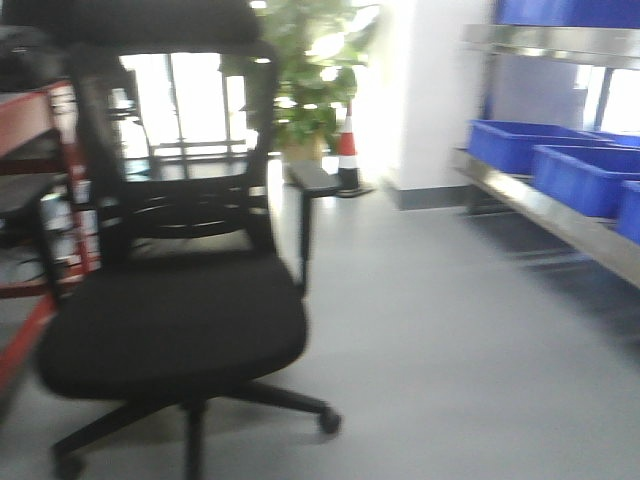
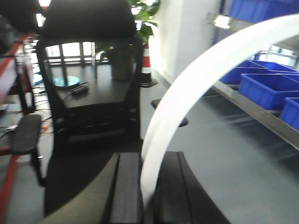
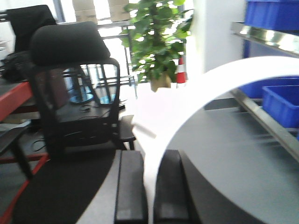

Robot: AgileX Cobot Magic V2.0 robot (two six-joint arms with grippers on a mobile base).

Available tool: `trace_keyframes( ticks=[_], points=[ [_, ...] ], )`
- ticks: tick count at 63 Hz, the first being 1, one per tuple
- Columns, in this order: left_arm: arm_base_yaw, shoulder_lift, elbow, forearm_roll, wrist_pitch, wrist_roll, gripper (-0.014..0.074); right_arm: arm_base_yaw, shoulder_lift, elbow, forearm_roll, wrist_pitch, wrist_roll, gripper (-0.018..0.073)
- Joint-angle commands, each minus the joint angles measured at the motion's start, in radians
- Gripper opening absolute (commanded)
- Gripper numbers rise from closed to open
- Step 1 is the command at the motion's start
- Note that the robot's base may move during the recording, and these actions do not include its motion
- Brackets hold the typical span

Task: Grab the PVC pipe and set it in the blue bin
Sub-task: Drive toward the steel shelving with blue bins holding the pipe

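Note:
In the left wrist view the PVC pipe (image 2: 201,79), a slim white arc, rises from between the black fingers and sweeps up to the right. My left gripper (image 2: 148,161) is shut on its lower end. The right wrist view shows the same kind of white arc (image 3: 210,81) curving right from my right gripper (image 3: 150,158), which is shut on it. Whether both hold one pipe I cannot tell. Blue bins (image 1: 520,140) sit on a steel shelf at the right, also seen from the wrists as a blue bin (image 2: 266,88) and a blue bin (image 3: 280,102). Neither gripper shows in the front view.
A black office chair (image 1: 180,300) stands close ahead on the left. A red rack (image 1: 30,200) is at the far left. A potted plant (image 1: 310,70) and a striped cone (image 1: 347,150) stand further back. Grey floor (image 1: 450,330) stretches toward the steel shelf (image 1: 560,220).

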Motion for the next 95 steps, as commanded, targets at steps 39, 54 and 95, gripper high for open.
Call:
trace_keyframes(
  ticks=[39, 54, 95],
  points=[
    [-0.004, -0.007, -0.001, 0.0, -0.028, 0.001, -0.0111, 0.001, -0.004, 0.001, -0.004, -0.021, -0.003, -0.0162],
    [-0.004, -0.007, -0.001, 0.0, -0.028, 0.001, -0.0111, 0.001, -0.004, 0.001, -0.004, -0.024, -0.003, -0.0162],
    [-0.004, -0.007, -0.001, 0.0, -0.028, 0.001, -0.0111, 0.001, -0.004, 0.001, -0.004, -0.024, -0.003, -0.0162]
  ],
)
